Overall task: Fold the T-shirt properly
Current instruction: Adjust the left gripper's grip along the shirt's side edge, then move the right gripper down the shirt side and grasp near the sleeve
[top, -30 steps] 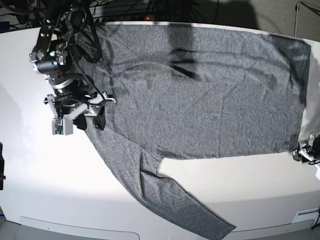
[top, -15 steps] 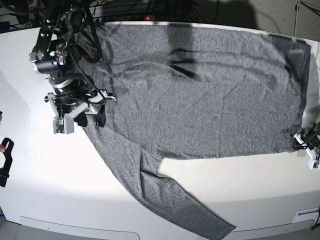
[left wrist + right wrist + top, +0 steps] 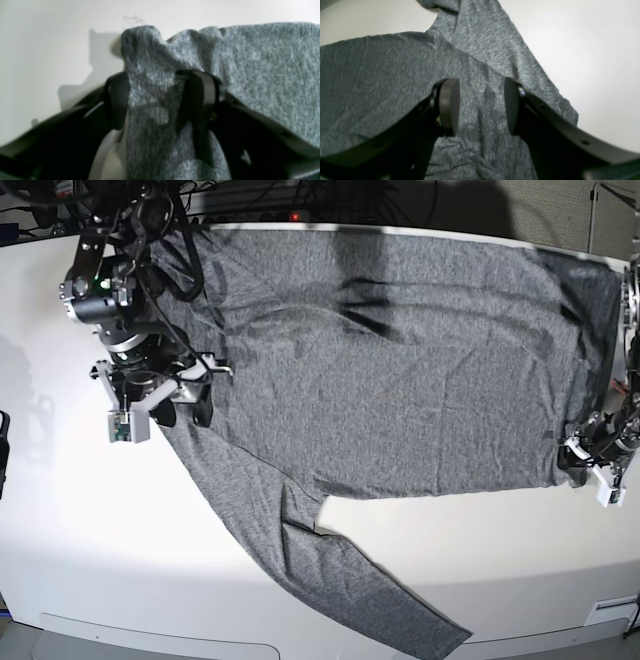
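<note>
Shirt (image 3: pixel 400 380) long axis runs arm to arm. Left gripper (image 3: pixel 160 100) still open at hem corner; right gripper (image 3: pixel 480 107) parted wide over shoulder, nothing held.

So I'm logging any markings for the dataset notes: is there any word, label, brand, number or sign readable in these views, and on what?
None can be read.
The T-shirt is plain heather grey, with no print or tag showing.
The left gripper, still open at the shirt's edge, and the open right gripper show bare black fingers, no markings.
The white table carries no text.
</note>
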Motion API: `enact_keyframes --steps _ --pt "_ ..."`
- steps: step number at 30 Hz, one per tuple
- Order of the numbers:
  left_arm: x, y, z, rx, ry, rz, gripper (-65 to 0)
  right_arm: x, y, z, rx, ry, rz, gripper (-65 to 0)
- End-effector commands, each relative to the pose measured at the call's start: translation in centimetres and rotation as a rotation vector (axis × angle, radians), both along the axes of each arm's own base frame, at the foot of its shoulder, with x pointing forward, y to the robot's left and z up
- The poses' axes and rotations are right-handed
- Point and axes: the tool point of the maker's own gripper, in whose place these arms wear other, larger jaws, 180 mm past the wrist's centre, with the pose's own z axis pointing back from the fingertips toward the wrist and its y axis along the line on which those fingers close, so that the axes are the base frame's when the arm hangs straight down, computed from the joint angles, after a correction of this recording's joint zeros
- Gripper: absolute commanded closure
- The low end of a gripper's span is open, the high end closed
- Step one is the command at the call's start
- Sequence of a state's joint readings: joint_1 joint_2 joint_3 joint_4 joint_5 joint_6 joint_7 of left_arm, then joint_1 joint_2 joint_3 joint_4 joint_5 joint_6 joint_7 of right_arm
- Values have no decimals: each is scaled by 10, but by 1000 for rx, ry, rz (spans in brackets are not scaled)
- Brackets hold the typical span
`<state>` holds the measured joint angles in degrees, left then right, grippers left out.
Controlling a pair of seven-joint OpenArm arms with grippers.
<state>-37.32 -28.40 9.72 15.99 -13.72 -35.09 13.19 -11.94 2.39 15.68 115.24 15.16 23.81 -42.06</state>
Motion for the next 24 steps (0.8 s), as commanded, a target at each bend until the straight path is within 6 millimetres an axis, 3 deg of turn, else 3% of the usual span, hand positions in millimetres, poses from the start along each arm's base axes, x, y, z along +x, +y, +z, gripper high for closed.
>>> enact_keyframes --steps 1,9,11,13,15,24 --pt "-13 -2 -8 3 82 -35 -372 6 1 15 3 -57 7 -290" --pt "-11 -4 -6 -28 72 -13 -371 6 7 17 43 -66 17 -290" --pt "-8 -4 -4 -30 50 -11 -344 6 8 18 52 -69 19 -290" --pt "-6 -4 -2 -31 39 -10 -215 6 8 18 52 -68 19 -290" --pt "-5 -3 -1 -30 37 -10 0 6 8 18 51 -68 19 -290" --pt "16 -1 19 -26 -9 -8 0 10 12 27 46 -127 50 -290"
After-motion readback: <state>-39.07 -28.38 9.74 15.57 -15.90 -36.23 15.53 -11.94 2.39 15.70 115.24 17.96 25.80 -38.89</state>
